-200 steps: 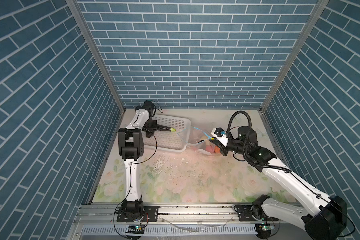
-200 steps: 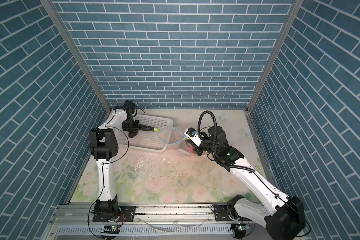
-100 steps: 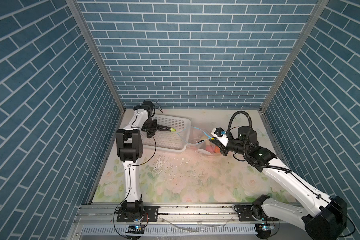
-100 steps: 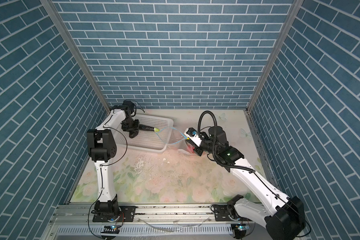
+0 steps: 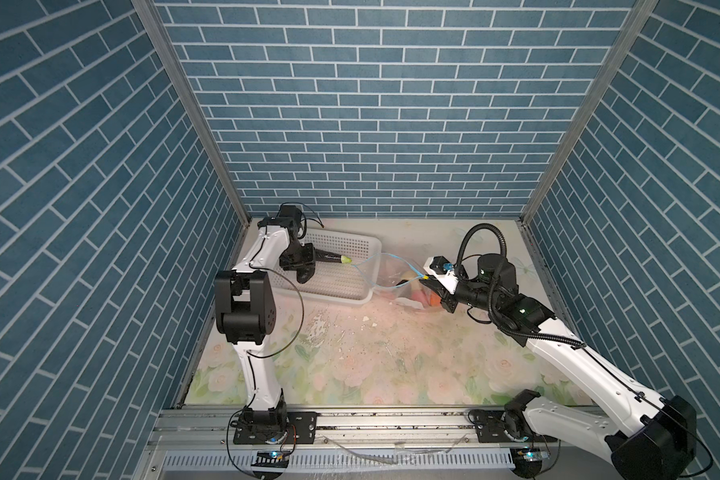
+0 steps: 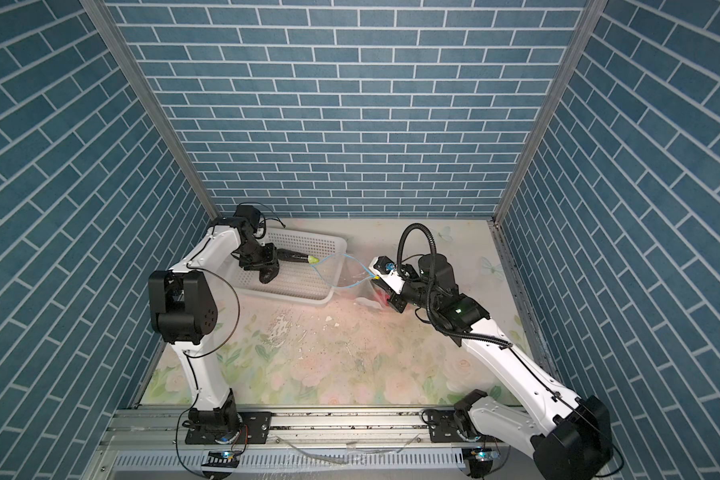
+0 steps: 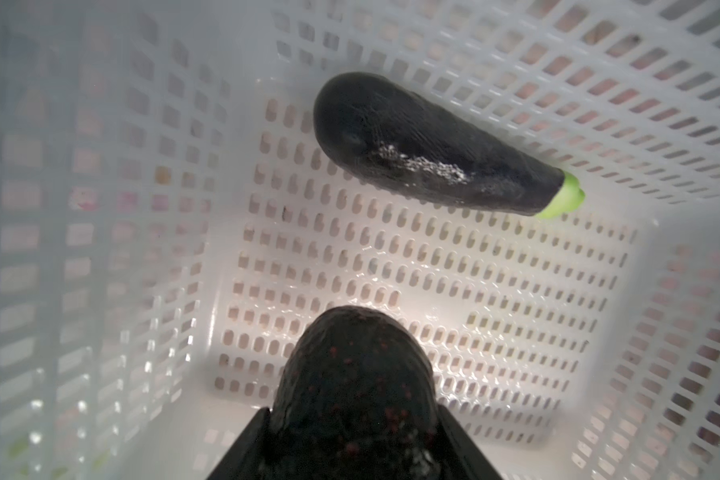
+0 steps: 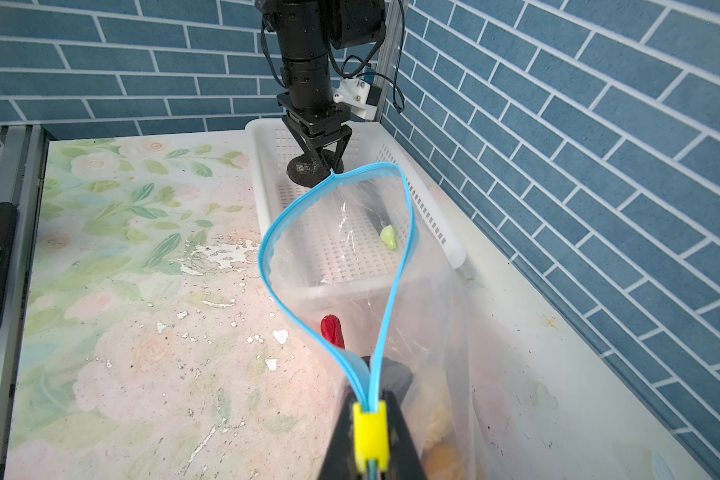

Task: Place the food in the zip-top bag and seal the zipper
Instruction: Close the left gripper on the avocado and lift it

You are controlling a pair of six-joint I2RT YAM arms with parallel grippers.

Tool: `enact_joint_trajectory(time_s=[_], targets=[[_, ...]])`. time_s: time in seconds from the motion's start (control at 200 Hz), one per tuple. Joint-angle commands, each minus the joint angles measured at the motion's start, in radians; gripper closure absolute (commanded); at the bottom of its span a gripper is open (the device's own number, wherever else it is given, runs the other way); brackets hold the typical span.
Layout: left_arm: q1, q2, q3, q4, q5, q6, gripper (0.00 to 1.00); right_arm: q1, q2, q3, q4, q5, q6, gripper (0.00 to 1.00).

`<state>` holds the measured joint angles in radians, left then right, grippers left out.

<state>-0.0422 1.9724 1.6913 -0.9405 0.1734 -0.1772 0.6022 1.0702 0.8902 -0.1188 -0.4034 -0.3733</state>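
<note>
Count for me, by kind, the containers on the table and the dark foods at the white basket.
Basket: 1
Clear bag: 1
Eggplant: 1
Dark round lump: 1
Total: 4

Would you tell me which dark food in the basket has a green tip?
The long loose one; the rounded lump in the left fingers has none.
</note>
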Motion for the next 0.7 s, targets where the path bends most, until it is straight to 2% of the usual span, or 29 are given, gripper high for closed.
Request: enact_joint_trajectory(time_s=[0.0, 0.22, 0.395, 0.695], targets=[[-0.012, -0.069, -0.039, 0.044, 0.081, -0.036, 0.60, 0.004, -0.021, -0.023, 0.039, -0.002, -0.007, 1.00], [-0.022, -0.181, -0.157, 0.130, 0.217, -0.076, 0.61, 0.004, -0.019, -0.023, 0.034, -0.003, -0.002, 1.00], [-0.039, -0.259, -0.230, 0.196, 0.349, -0.049, 0.65, 0.004, -0.009, -0.014, 0.031, -0.012, 0.009, 1.00], [-0.059, -0.426, -0.359, 0.343, 0.424, -0.033, 0.67, 0.005, 0.019, 0.021, 0.011, -0.032, 0.017, 1.00]])
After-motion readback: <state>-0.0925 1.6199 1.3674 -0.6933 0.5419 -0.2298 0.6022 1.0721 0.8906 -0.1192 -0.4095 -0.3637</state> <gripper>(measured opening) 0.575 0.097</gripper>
